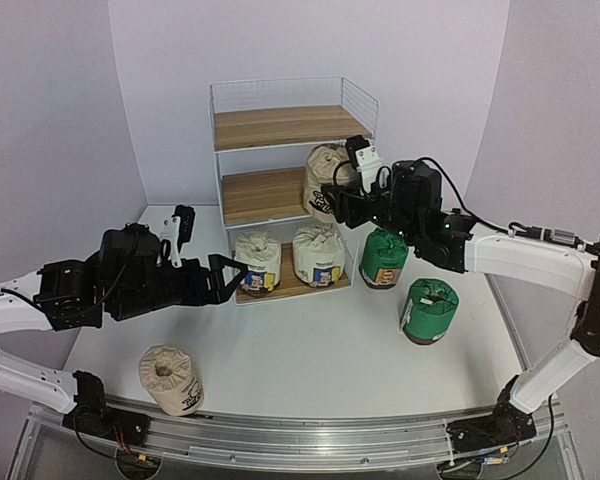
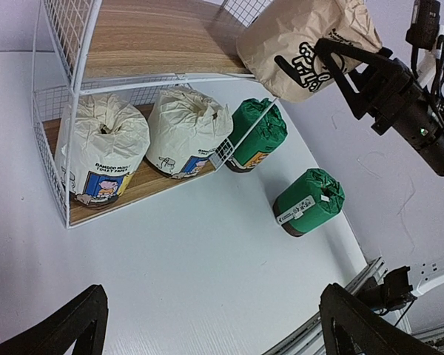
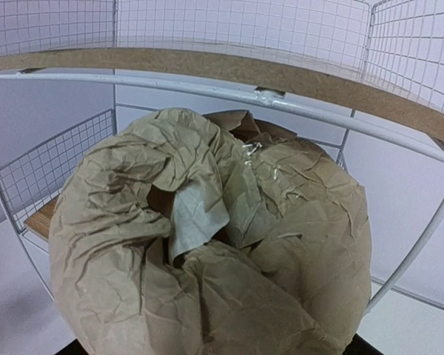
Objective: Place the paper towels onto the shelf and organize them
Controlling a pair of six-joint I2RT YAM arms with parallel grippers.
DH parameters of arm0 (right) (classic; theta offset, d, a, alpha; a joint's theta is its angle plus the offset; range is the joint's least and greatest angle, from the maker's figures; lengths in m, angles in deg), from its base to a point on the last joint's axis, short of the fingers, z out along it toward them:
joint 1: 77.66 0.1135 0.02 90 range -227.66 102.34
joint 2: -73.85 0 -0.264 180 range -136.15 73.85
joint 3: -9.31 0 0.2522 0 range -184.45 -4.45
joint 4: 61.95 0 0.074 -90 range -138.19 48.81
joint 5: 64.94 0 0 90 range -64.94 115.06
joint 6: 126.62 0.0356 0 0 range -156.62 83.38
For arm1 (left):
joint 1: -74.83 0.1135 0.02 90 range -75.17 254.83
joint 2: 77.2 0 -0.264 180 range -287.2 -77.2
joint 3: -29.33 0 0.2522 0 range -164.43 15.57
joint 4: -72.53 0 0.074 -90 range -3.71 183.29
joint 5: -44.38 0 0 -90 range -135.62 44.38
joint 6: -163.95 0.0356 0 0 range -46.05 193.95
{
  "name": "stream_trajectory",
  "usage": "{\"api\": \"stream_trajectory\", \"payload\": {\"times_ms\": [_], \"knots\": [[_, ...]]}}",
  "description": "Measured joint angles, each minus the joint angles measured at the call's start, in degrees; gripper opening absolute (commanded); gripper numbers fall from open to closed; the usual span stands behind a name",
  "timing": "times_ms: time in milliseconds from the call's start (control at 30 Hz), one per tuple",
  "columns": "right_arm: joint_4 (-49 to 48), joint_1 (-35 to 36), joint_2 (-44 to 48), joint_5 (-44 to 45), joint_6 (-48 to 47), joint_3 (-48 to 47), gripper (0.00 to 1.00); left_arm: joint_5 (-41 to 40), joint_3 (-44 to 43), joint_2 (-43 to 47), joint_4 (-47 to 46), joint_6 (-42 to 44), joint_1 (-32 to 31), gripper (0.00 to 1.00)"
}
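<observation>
Nearest the arm bases, a beige crinkled-paper roll with black print point(image 1: 170, 378) stands loose on the white surface point(image 1: 310, 370), with a green wrapped roll point(image 1: 428, 310) off to the right. The left claw point(image 1: 227, 278) hovers spread wide and empty before the bottom wooden board point(image 1: 290, 286) of the tall white wire shelf point(image 1: 280, 127). There two white rolls with blue-yellow labels point(image 1: 257, 262) stand side by side, and a second green roll point(image 1: 383, 258) stands just outside the right mesh. Beyond, the right claw point(image 1: 325, 195) is clamped on a second beige roll point(image 1: 325, 162) at the front right corner of the middle board point(image 1: 260, 192). To finish well, I would keep it below the top rail point(image 3: 207, 87), push it deeper, seat it flat before letting go, and leave room alongside for its twin.
</observation>
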Motion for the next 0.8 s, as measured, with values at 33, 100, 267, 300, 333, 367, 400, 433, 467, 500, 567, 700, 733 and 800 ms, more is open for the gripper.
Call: {"api": "stream_trajectory", "payload": {"times_ms": [33,100,267,300,333,367,400,433,467,500,567,700,733,800], "knots": [[-0.14,0.0,-0.51,0.3,-0.22,-0.4,0.0,0.0,0.01,0.06,0.0,0.0,0.0,1.0],[-0.35,0.0,-1.2,0.83,-0.5,-1.02,0.0,-0.02,0.02,0.11,0.02,0.0,0.0,1.0],[-0.38,0.11,-2.05,2.64,-0.58,-2.39,0.0,-0.2,0.05,0.32,0.58,0.0,0.0,1.0],[-0.46,0.11,-2.29,3.18,-0.59,-2.81,0.0,-0.33,0.07,0.42,0.75,-0.02,0.0,1.0],[-0.48,0.11,-2.49,3.65,-0.6,-3.17,0.0,-0.45,0.09,0.55,0.87,-0.02,0.0,1.0],[-0.48,0.11,-2.61,3.95,-0.58,-3.38,0.0,-0.5,0.13,0.67,0.87,-0.02,0.0,1.0],[-0.5,0.11,-2.72,4.28,-0.58,-3.51,0.0,-0.56,0.19,0.84,0.87,-0.02,0.0,1.0],[-0.53,0.11,-2.89,4.65,-0.57,-3.7,0.0,-0.68,0.35,1.05,0.89,-0.04,0.0,1.0],[-0.56,0.11,-3.13,5.0,-0.56,-3.96,0.0,-0.84,0.51,1.23,0.91,-0.04,0.0,1.0],[-0.57,0.11,-3.55,5.34,-0.56,-4.42,0.0,-0.98,0.67,1.41,0.94,-0.04,0.0,1.0],[-0.66,0.11,-4.84,6.12,-0.58,-5.77,0.0,-1.15,0.81,1.66,1.18,-0.07,0.0,1.0],[-0.85,0.11,-7.17,7.1,-0.69,-7.68,0.0,-1.43,0.89,2.17,1.46,-0.21,0.0,1.0],[-0.81,0.11,-7.52,7.27,-0.71,-7.91,0.0,-1.44,0.99,2.36,1.46,-0.28,0.0,1.0],[-0.86,0.11,-8.17,7.79,-0.74,-8.38,0.0,-1.44,1.17,2.79,1.79,-0.4,0.0,1.0]]}}
